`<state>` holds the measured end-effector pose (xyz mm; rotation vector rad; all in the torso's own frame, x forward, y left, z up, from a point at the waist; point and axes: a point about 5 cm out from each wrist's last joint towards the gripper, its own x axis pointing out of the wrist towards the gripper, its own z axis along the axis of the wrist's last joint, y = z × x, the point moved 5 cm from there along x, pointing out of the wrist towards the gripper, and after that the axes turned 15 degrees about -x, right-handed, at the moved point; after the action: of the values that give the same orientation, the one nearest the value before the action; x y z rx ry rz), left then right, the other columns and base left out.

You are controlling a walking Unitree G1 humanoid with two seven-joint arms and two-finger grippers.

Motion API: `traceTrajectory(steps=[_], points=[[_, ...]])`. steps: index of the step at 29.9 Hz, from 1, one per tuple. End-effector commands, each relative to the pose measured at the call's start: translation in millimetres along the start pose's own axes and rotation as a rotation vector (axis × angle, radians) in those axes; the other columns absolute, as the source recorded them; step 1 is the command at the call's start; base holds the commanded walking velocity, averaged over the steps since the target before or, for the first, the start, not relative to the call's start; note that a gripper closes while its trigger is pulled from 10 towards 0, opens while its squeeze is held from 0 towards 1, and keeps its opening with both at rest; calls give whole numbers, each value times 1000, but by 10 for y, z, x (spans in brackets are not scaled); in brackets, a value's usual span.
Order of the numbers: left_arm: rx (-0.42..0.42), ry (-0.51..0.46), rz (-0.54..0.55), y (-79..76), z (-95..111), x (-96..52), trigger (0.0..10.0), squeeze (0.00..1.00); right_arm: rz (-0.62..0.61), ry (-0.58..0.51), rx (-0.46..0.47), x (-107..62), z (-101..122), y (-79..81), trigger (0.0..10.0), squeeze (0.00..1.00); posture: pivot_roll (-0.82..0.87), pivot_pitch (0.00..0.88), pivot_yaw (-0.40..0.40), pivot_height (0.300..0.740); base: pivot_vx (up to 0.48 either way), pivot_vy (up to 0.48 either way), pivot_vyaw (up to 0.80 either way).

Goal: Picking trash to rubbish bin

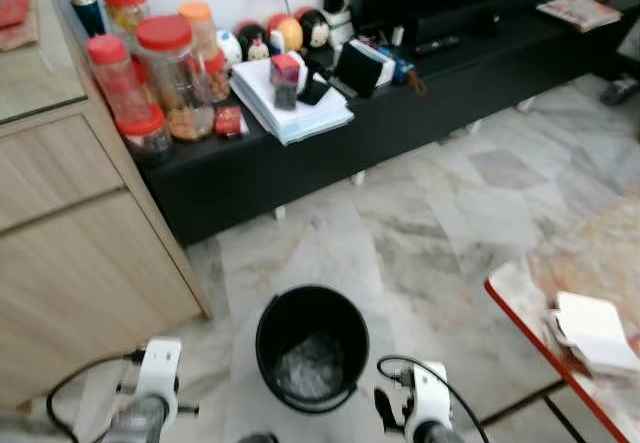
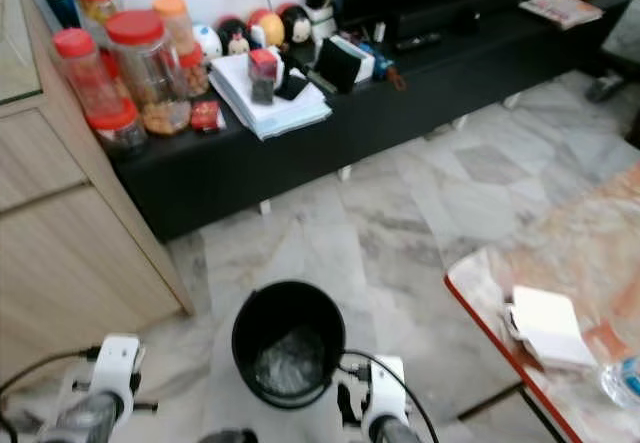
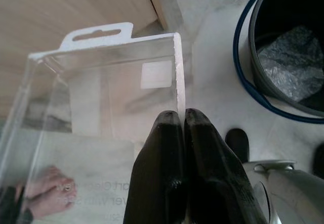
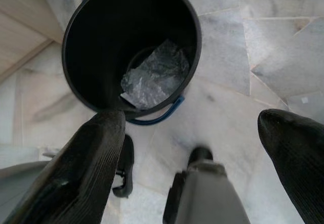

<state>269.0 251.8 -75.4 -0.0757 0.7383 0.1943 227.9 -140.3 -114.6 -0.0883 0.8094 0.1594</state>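
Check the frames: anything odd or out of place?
Nothing spilled or damaged. The left hand is shut on a clear plastic package, not yet over the black bin, which holds crumpled plastic. The right hand is open beside it.

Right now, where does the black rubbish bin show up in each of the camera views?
Left eye view: rubbish bin at bottom centre, on the floor.
Right eye view: bottom, left of centre.
Left wrist view: upper right corner, beyond the clear plastic package.
Right wrist view: upper left of centre.
Shared landmark: crumpled clear plastic inside it.
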Motion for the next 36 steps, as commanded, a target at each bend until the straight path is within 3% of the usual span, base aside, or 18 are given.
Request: traceTrajectory(steps=[1, 17, 22, 27, 36], points=[[3, 25, -10, -59, -94, -8, 10000, 0, -24, 22, 7, -30, -87, -89, 10000, 0, 175, 170, -34, 740, 371, 0, 0], [8, -24, -57, -184, 75, 26, 10000, 0, -14, 10, -15, -25, -59, -83, 10000, 0, 170, 176, -36, 740, 367, 0, 0], [59, -65, -113, -328, 219, 46, 10000, 0, 6, -4, -40, -17, -19, -64, 10000, 0, 168, 180, -41, 740, 0, 0, 0], [138, -143, -225, -663, 524, 64, 10000, 0, 26, -33, -93, -1, 82, -88, 10000, 0, 157, 187, -49, 740, 0, 0, 0], [163, -188, -353, -1067, 703, 33, 10000, 0, 87, -101, -170, 36, 315, -42, 10000, 0, 123, 206, -67, 740, 0, 0, 0]])
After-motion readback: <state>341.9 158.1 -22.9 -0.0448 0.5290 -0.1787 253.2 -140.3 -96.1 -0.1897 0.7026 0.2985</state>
